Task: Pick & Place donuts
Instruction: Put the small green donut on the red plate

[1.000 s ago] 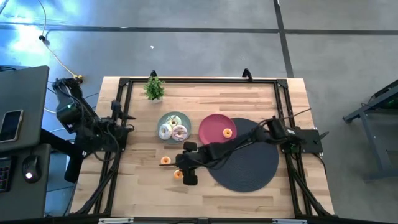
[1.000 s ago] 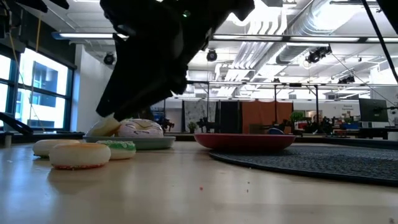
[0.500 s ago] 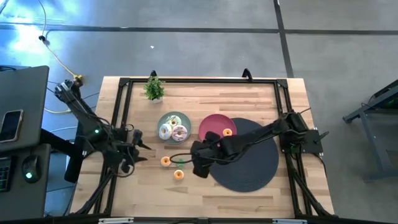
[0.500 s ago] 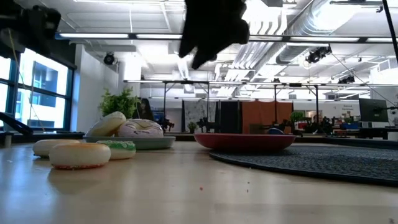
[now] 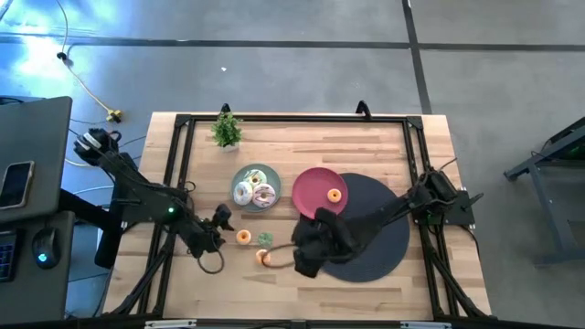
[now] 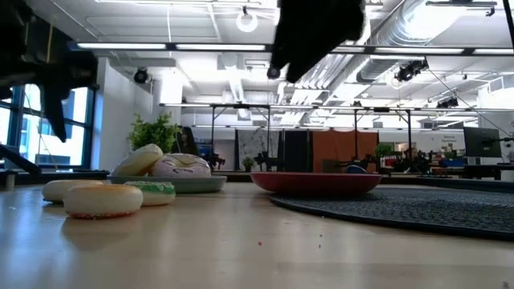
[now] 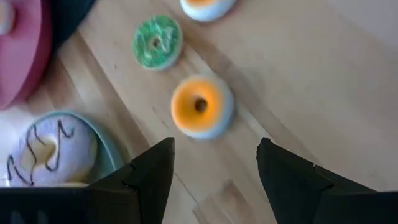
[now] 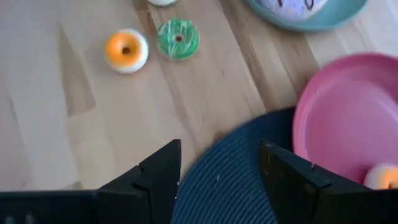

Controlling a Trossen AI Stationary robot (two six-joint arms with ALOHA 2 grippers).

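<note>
Wooden table [image 5: 366, 146] first, then the black mat [image 5: 375, 247] and our two plates: the pink plate [image 5: 315, 187] carries one orange donut [image 5: 335, 194], the grey-green plate [image 5: 247, 175] holds the larger iced donuts [image 5: 253, 192]. Our right hand [image 5: 306, 265] hovers released at the mat's edge. Our left hand [image 5: 217, 228] hangs released just beside a loose orange donut [image 7: 200, 106]; a green donut [image 7: 157, 41] and another orange one [image 5: 266, 257] lie near on the bare table.
</note>
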